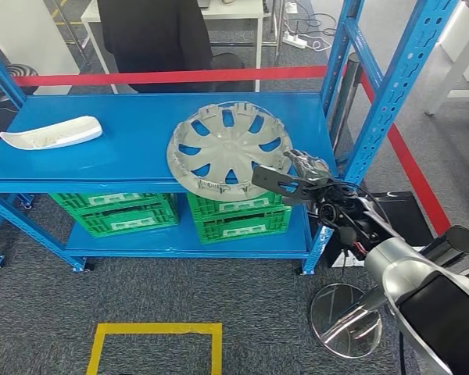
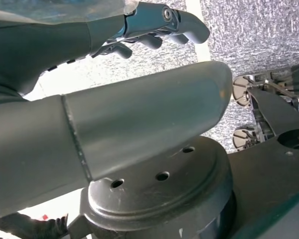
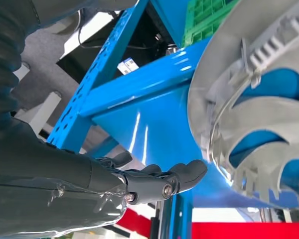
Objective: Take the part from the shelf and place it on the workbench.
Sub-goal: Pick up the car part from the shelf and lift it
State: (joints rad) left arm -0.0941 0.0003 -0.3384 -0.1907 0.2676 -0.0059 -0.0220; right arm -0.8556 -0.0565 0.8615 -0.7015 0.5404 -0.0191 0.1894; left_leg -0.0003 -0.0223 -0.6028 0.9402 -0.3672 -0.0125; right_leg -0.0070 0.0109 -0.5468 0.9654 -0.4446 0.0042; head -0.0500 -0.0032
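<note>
Floor mark: nearest to us, one yellow square [image 1: 156, 348] is taped on the carpet in front of the shelf; we take it for a standing spot.
Right hand: our right hand [image 1: 291, 181] reaches in at the near right rim of the wheel cover. Its fingers [image 3: 167, 180] lie stretched out beside the rim with nothing between them, and the wrist view shows a sliver of shelf between fingertip and rim. We judge the reach is still lining up and no grasp is made.
Left hand: our left hand [image 2: 155, 25] hangs low over the floor, fingers loosely extended and holding nothing; it looks idle.
Wheel cover: one grey wheel cover [image 1: 229, 148], the part to fetch as we read the task, lies flat on the top board of the blue shelf [image 1: 132, 160]. Its near edge juts just past the front lip, which we think gives fingers a way under the rim.
Crates: two stacks of two green crates [image 1: 179, 212] sit side by side on the lower board.
White trim piece: one long white piece [image 1: 52, 133] rests well apart, at the far left of the top board.
Barrier: one red tape [image 1: 161, 76] runs behind the shelf.
Person: one person [image 1: 155, 35] in dark clothing sits beyond it, by a white table.
</note>
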